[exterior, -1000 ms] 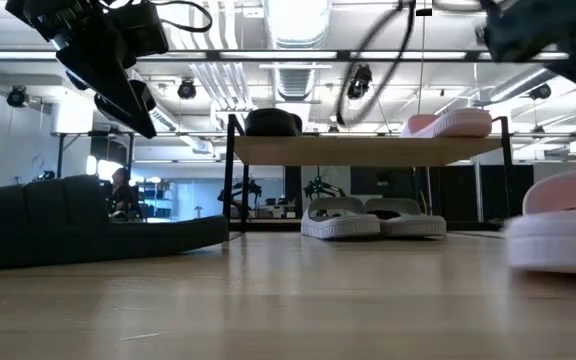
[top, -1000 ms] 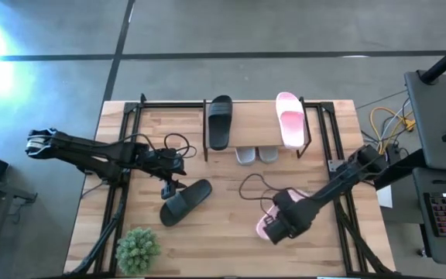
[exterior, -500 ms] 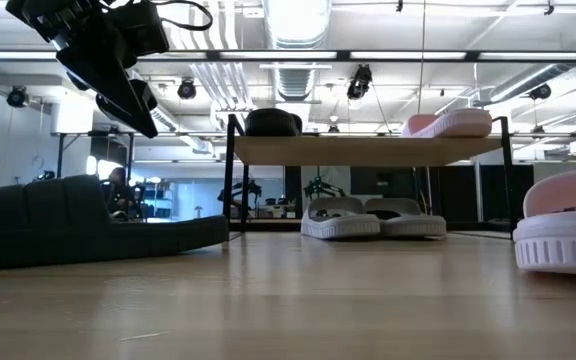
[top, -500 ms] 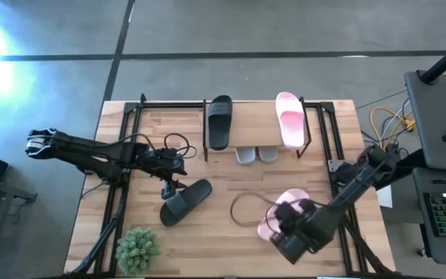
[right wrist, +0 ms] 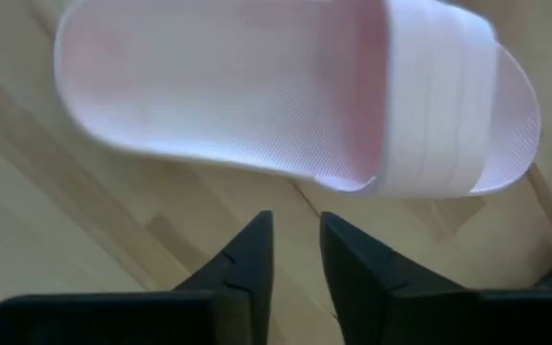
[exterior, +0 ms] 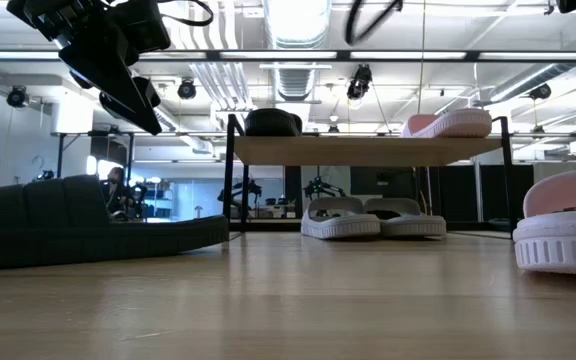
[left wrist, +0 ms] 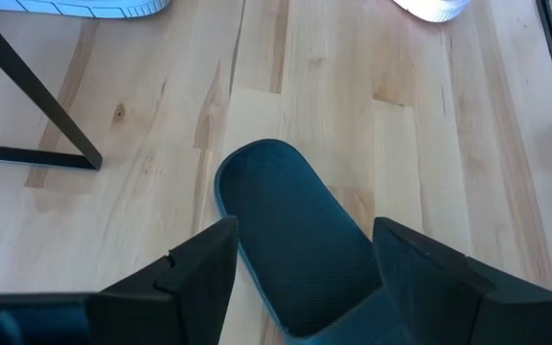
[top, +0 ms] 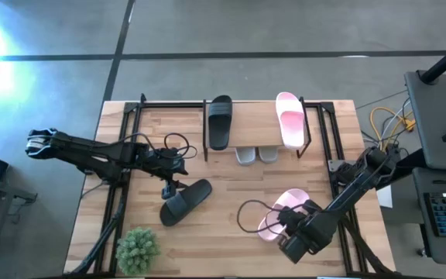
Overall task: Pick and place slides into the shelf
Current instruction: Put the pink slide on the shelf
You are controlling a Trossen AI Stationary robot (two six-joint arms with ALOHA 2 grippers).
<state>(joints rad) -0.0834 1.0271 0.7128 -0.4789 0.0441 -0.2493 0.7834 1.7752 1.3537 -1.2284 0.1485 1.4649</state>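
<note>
Mid-task, between picks: two loose slides still to be shelved. Right end effector (top: 294, 242) poised at the near right of the counter (top: 223, 256), fingers (right wrist: 247, 254) drawn narrow with only a slim gap and nothing between them, tips just short of the loose pink slide (top: 283, 211), which lies flat on the counter a little to the far side of the tool, strap toward the far right. Next move, by judgement: widen the fingers, advance over the slide's edge or strap, close, then lift and carry toward the far shelf. Left end effector (top: 169, 187) hanging above the left middle of the counter, fingers (left wrist: 195, 273) spread wide and empty, straddling in the wrist view the end of the loose black slide (top: 185, 201), which rests on the counter just below and slightly nearer; a straight descent and a close likely enough there. Farther out, the shelf (top: 258, 136) at the far centre, its top plank already bearing a black slide (top: 220, 122) at the left end and a pink slide (top: 289, 118) at the right end, the grey pair (exterior: 372, 217) tucked on the lower tier. Free room on the top plank between the two placed slides.
</note>
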